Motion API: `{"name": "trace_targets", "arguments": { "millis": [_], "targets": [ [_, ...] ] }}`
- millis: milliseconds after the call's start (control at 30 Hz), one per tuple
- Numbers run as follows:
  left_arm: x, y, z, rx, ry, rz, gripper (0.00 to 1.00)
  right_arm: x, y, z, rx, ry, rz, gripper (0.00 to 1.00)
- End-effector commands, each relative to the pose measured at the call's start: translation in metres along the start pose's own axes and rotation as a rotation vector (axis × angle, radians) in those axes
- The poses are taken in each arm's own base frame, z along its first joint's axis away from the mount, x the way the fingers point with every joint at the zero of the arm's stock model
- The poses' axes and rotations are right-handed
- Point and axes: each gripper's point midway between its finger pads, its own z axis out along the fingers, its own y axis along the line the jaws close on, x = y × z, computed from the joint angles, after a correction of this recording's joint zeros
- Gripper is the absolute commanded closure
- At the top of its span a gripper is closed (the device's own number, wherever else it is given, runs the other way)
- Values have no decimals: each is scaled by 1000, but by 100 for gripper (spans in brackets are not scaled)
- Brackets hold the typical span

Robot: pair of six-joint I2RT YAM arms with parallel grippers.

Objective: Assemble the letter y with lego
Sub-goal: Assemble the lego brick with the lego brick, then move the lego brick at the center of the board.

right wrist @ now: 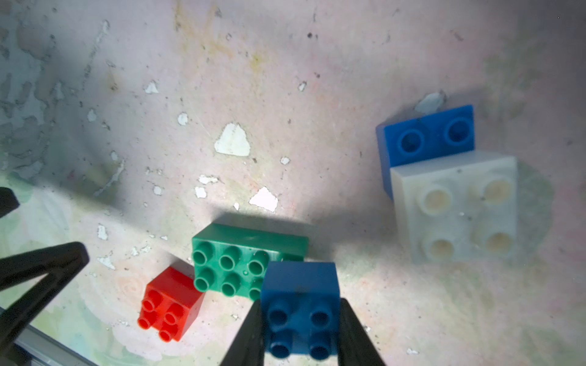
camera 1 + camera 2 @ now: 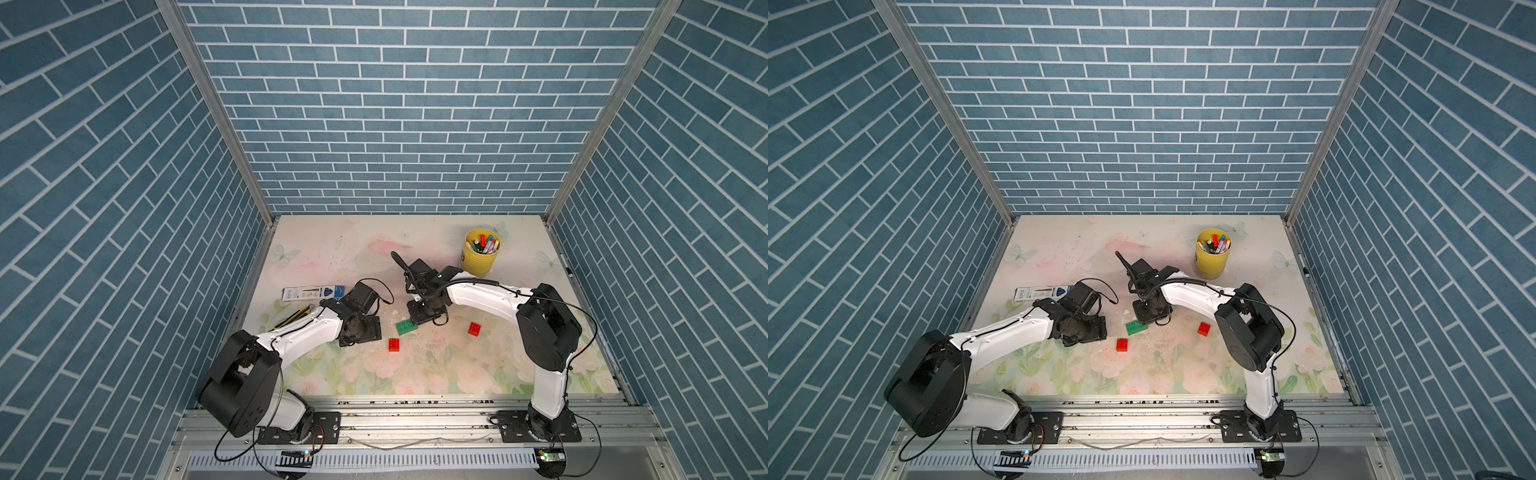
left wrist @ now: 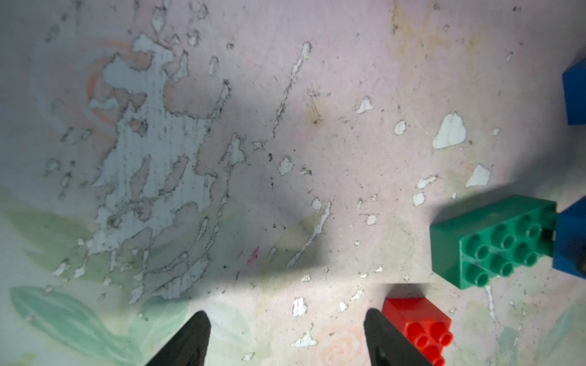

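Right gripper [image 1: 300,305] is clamped on a blue brick [image 1: 299,282], studs up, one finger down each side. That brick hangs over one end of the green brick [image 1: 234,253] and covers its last studs in the right wrist view. We can't tell whether it's actually pushed on or just sitting above. A red brick [image 1: 171,304] lies just beside the green one's other end, its corner almost touching. Well apart from that group, a white square brick [image 1: 456,206] is stacked on half of a second blue brick [image 1: 425,136], whose two free studs stick out.

Left gripper [image 3: 284,313] is spread wide over the bare floral mat [image 3: 285,126] with nothing between its fingers. The red brick sits just outside one of them.

In a top view we see the green brick mid-table, poking out from under the right gripper, with the red one just in front of it toward the robot. A second red brick [image 2: 474,328] sits alone on the right arm's side. So most of the lego lies loose, not joined up.

A yellow cup [image 2: 480,259] of markers [image 2: 484,243] stands at the back right, and a pencil box [image 2: 311,292] lies by the left arm.
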Motion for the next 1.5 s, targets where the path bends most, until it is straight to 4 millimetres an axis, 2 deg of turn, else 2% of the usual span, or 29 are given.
{"name": "trace_targets", "arguments": {
  "millis": [0,533,800,1067,1200,1333,1467],
  "targets": [
    [4,9,3,-38,15,-7,21,4,-3,3,26,34,-2,74],
    [5,13,6,-48,21,-14,21,21,-8,27,66,119,5,74],
    [7,16,8,-59,25,-18,21,35,-26,39,212,180,-20,74],
    [8,19,6,-64,22,-23,21,51,-19,60,195,225,2,75],
    [8,19,4,-66,22,-22,21,41,-16,46,192,173,21,75],
    [6,18,2,-62,13,-22,21,27,-28,20,238,107,88,75],
    [5,17,2,-54,13,-22,21,23,-35,3,271,67,148,74]
  ]
}}
